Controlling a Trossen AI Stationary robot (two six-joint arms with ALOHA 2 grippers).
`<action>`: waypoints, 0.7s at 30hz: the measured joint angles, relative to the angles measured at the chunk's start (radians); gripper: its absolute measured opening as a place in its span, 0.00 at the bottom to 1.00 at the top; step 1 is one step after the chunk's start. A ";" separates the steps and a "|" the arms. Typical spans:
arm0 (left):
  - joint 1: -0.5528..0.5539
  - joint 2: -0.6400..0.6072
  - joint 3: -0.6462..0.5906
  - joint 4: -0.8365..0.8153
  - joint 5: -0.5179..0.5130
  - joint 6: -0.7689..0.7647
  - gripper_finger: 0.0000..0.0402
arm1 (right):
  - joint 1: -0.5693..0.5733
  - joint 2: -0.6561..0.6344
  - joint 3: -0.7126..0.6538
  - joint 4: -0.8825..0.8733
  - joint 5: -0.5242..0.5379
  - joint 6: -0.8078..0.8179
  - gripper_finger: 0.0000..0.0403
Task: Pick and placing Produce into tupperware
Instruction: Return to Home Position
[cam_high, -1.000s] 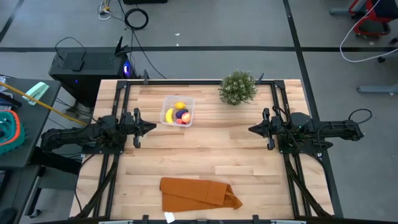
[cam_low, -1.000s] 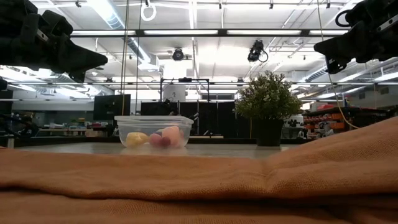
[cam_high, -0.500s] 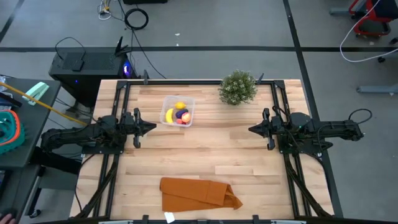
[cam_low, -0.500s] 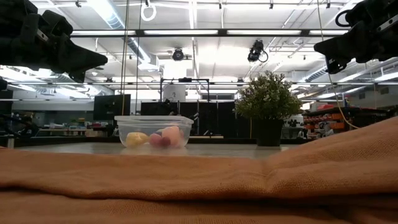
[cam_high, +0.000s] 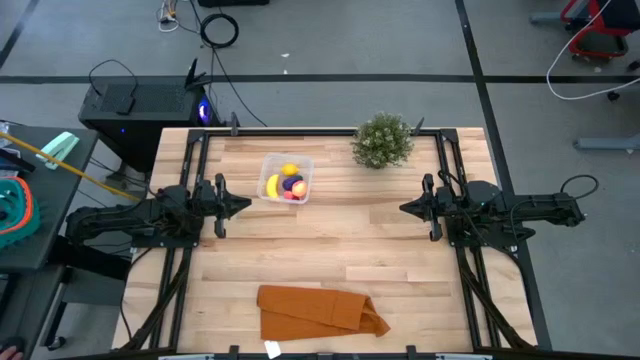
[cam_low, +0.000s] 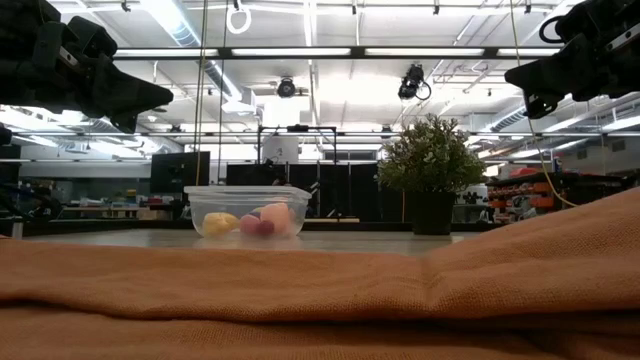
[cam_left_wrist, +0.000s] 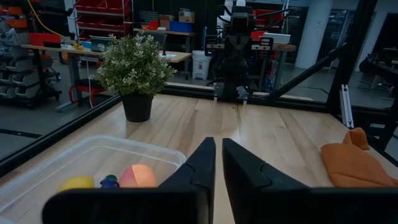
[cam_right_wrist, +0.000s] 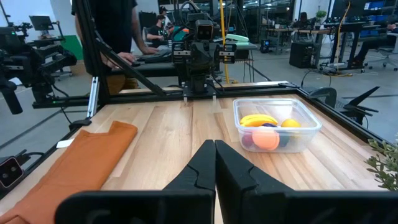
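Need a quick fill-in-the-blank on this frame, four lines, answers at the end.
1. The container holds a lemon and a long yellow ___.
2. The folded cloth is ___ in colour.
3. Beside the container stands a potted ___.
4. The left gripper and the right gripper hold ___.
Missing words: banana; orange; plant; nothing.
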 joint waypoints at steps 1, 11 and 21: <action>0.000 0.000 0.000 0.000 0.000 0.000 0.08 | 0.000 0.000 0.000 0.000 0.000 0.000 0.02; 0.000 0.000 0.000 0.000 0.000 0.000 0.08 | 0.000 0.000 0.000 0.000 0.000 0.000 0.02; 0.000 0.000 0.000 0.000 0.000 0.000 0.09 | 0.000 0.000 0.000 0.000 0.000 0.000 0.02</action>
